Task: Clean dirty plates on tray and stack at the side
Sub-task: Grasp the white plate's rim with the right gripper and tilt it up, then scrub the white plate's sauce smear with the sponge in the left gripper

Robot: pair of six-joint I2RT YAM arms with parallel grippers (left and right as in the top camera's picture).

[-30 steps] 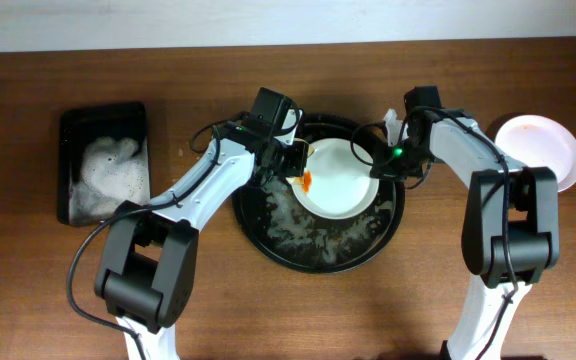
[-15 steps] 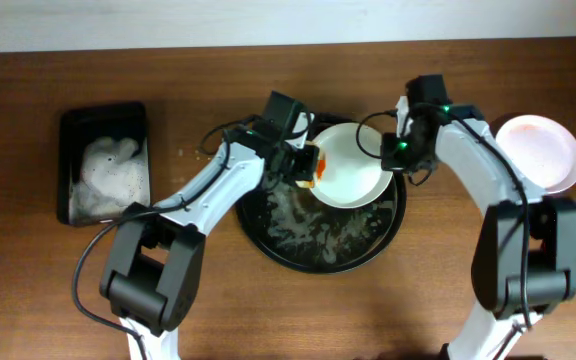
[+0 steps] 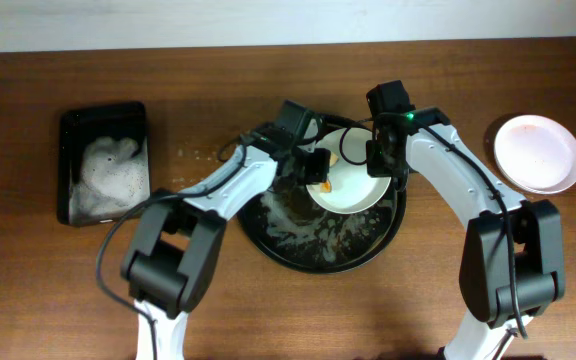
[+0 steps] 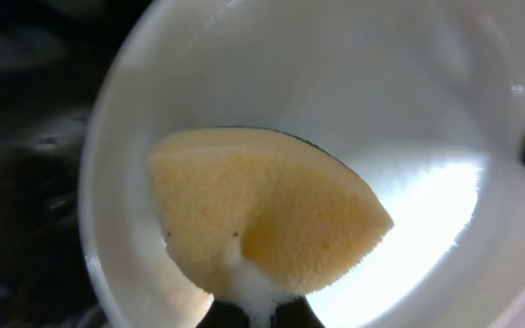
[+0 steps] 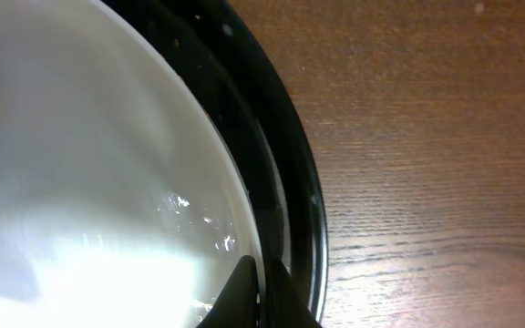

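Note:
One dirty plate [image 3: 353,185], white and shallow, sits tilted over the back of the round black tray [image 3: 268,235]. My right gripper [image 3: 380,160] is shut on the plate's right rim; the right wrist view shows the dark fingertips [image 5: 244,292] pinching the white edge [image 5: 235,196] above the tray's rim [image 5: 303,200]. My left gripper [image 3: 313,168] is shut on a yellow-orange sponge [image 3: 322,184], which presses on the plate's left half. In the left wrist view the sponge [image 4: 262,214] fills the middle of the plate [image 4: 427,100], with foam at the jaws.
Another white plate [image 3: 538,152] lies on the table at the far right. A black rectangular tray [image 3: 103,125] holding white foam stands at the left. Soapy residue smears the round tray's floor [image 3: 308,230].
My right arm has risen, carrying the plate's rim with it. The left gripper and sponge have moved right, further onto the plate.

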